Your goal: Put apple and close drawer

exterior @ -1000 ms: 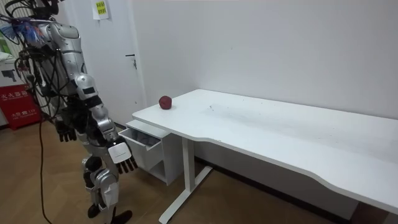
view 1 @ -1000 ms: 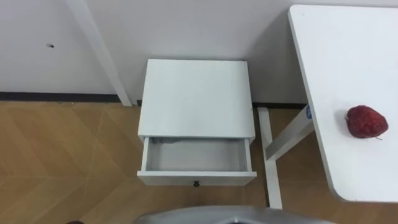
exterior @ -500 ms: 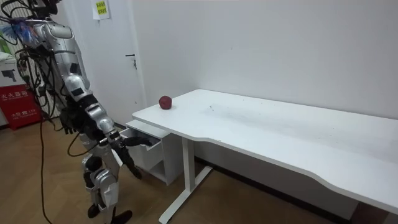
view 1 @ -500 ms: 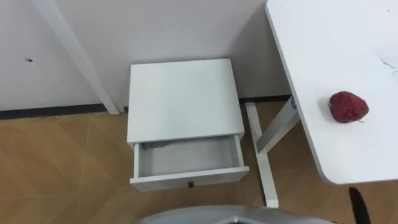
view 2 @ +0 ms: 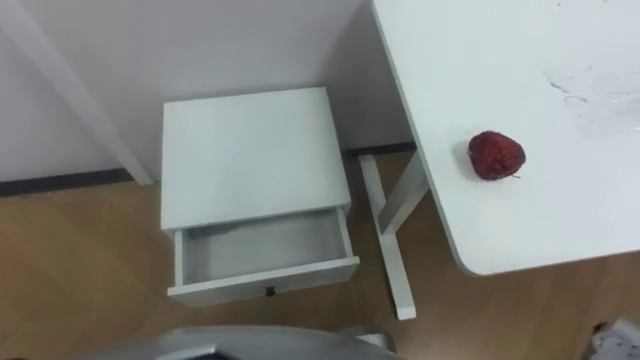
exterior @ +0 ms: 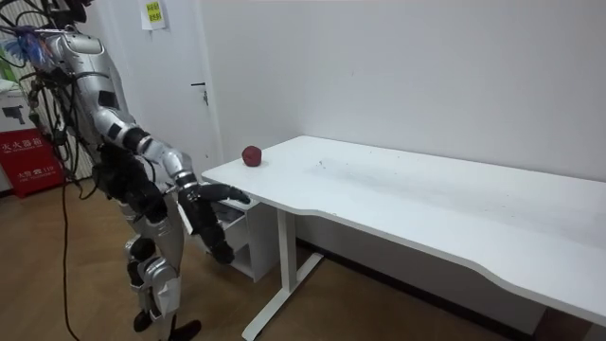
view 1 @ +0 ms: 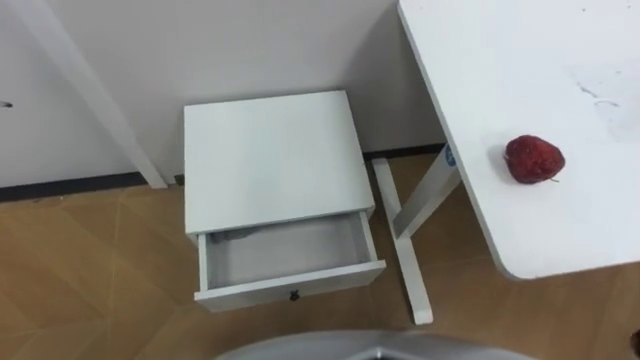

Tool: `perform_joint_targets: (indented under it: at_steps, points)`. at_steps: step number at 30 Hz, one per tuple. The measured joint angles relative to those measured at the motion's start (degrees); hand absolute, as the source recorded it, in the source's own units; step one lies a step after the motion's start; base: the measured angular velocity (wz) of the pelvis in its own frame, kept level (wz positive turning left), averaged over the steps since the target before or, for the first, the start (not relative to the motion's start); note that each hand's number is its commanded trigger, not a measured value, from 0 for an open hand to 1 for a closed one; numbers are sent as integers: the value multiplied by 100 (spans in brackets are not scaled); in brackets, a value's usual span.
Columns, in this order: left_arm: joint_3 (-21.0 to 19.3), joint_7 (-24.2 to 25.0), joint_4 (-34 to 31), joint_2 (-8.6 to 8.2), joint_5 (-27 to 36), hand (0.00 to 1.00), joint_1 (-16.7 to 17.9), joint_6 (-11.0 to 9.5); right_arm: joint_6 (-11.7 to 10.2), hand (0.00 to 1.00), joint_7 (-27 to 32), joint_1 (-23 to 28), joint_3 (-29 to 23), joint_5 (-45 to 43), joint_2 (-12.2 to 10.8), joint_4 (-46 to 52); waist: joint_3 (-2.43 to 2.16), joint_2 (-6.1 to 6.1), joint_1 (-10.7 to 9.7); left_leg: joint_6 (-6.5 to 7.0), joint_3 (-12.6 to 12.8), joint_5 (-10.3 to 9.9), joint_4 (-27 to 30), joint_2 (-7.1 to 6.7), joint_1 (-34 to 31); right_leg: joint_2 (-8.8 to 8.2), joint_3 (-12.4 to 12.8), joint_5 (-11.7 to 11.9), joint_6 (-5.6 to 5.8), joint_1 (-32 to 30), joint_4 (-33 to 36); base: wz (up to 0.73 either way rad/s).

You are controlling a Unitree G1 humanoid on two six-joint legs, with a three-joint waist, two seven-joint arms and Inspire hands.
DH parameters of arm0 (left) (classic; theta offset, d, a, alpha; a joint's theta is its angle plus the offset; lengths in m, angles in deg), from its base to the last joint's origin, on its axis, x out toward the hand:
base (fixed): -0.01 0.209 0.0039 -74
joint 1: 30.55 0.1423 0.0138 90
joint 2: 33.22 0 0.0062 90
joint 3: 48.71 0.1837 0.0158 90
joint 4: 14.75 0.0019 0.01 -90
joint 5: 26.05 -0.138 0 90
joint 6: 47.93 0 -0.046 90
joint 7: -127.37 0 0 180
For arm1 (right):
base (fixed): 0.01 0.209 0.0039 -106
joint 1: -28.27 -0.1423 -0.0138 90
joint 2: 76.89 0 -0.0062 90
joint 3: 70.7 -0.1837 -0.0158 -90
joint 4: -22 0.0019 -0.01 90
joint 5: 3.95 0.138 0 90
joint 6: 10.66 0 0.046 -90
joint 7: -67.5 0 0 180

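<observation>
A dark red apple [view 1: 533,159] lies near the left end of the white table [view 1: 480,70], close to its front edge. Left of the table stands a white nightstand [view 1: 268,150] with its drawer [view 1: 285,256] pulled open and nothing in it. In the room view my right hand [exterior: 210,199] is raised forward at the table's near corner, fingers spread and holding nothing, well short of the apple [exterior: 251,155]. A part of that hand [view 2: 614,342] shows at the lower right corner of the right eye view. My left hand [exterior: 95,186] hangs behind my body.
The table's white leg and foot [view 1: 405,250] stand just right of the open drawer. A wall [view 1: 250,50] runs behind the nightstand, and a white slanted post [view 1: 95,100] stands to its left. Wooden floor [view 1: 90,280] spreads in front.
My right arm has swung up from my side to the table's corner. The eye view has shifted, so the nightstand and apple sit further left in the picture.
</observation>
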Motion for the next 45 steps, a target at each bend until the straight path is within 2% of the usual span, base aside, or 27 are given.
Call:
perform_joint_targets:
  at_steps: [4,8,11,15,18,24,30,38,45]
  points:
    - [65,21,-86,-2,-17,0,34,-15,-189,0,613,-22,48,-1126,134,1014,-1,0,20,-8,-13,8,-2,-2,-88,9,-10,1,-2,-102,-1,1]
    - [364,14,-92,-1,-16,0,-62,-36,-309,0,1059,-35,604,-3128,230,1797,10,24,110,-9,15,9,3,-5,-142,16,-23,5,-6,-128,4,-1]
    - [695,23,-115,-17,-16,0,-197,-100,-299,0,1068,-35,959,-4026,267,2262,44,76,241,-9,19,9,5,7,-146,10,5,5,-6,-191,-1,0]
    - [784,41,-138,-9,-23,0,-222,-212,-317,0,934,38,1461,-4927,343,2614,55,112,433,-12,31,11,-34,7,-139,13,-1,5,-6,-213,-10,0]
    - [952,41,-138,32,-9,0,-194,-215,-320,0,697,95,1920,-5093,458,2734,59,129,500,-13,23,11,-46,3,-139,14,-28,5,-6,-205,-20,1]
    - [1072,42,-85,31,-2,0,-176,-289,-257,0,18,98,2638,-5380,464,2707,69,122,702,-15,22,13,-107,3,-65,10,-33,5,-5,-169,-32,0]
    - [1083,66,-16,31,-3,0,-140,-287,-208,0,-474,97,2839,-5784,464,2708,77,61,784,-15,-2,13,-175,1,3,3,-190,5,-5,-82,-30,1]
    - [1210,107,-3,74,-10,0,-87,-317,-210,0,-993,98,3289,-6050,462,2380,85,15,802,-16,-30,12,-168,0,65,-4,-244,5,-5,0,-36,3]
    - [1231,151,-68,93,-128,0,-6,-324,-206,0,-1402,123,3460,-6250,452,1816,75,40,797,-15,-28,12,-139,2,52,-11,-282,5,-5,0,-38,0]
